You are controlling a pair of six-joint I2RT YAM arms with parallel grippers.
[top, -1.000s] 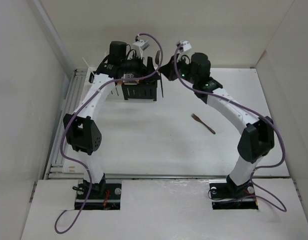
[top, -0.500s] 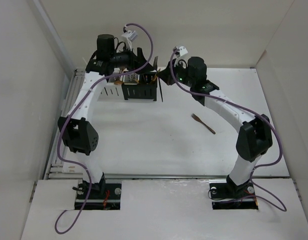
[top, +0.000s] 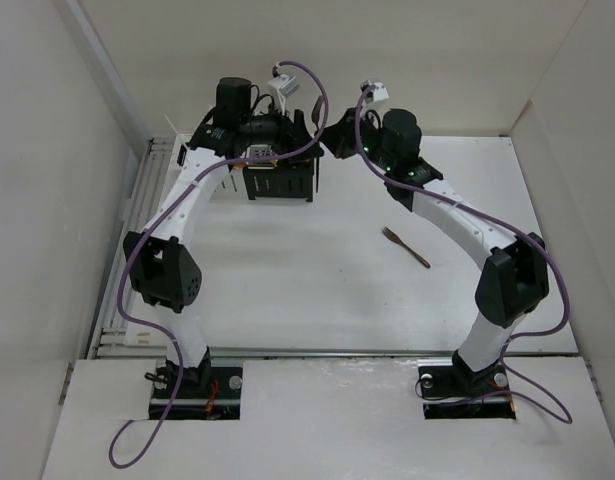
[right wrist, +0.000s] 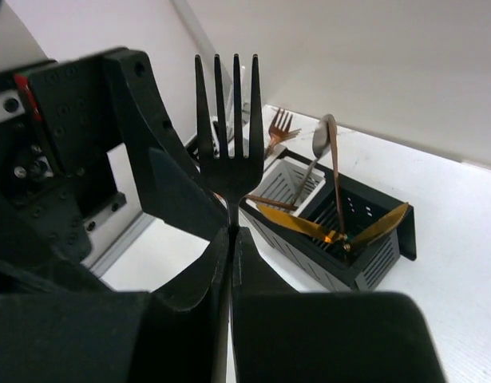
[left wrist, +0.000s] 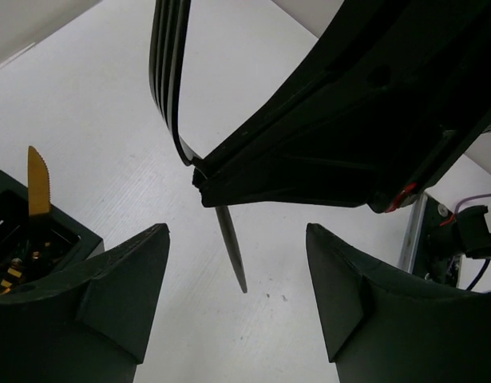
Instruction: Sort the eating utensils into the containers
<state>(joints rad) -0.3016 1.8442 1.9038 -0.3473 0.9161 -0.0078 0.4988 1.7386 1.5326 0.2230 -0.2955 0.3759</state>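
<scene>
Right pincer (right wrist: 231, 239): clamped together on the stem of a black fork (right wrist: 227, 120), tines pointing up, held in the air close to the caddies.
Left pincer (left wrist: 235, 239): fingers (left wrist: 117, 295) wide apart, gripping nothing. The right pincer's dark body and the black fork's handle tip hang in the gap and touch neither finger.
Black caddy (top: 279, 183): at the far end of the surface (top: 317, 290), close by both pincers. A gold knife (left wrist: 37, 183) stands in it, blade up, and other gold and copper pieces lean crosswise inside.
White caddy (right wrist: 287, 177): right against the black caddy. A copper-tined fork (right wrist: 281, 128) rises from it or just behind it; I cannot tell which.
Loose fork (top: 405, 247): copper, lying flat on the surface, right of the caddies and well apart from them, near the right arm.
</scene>
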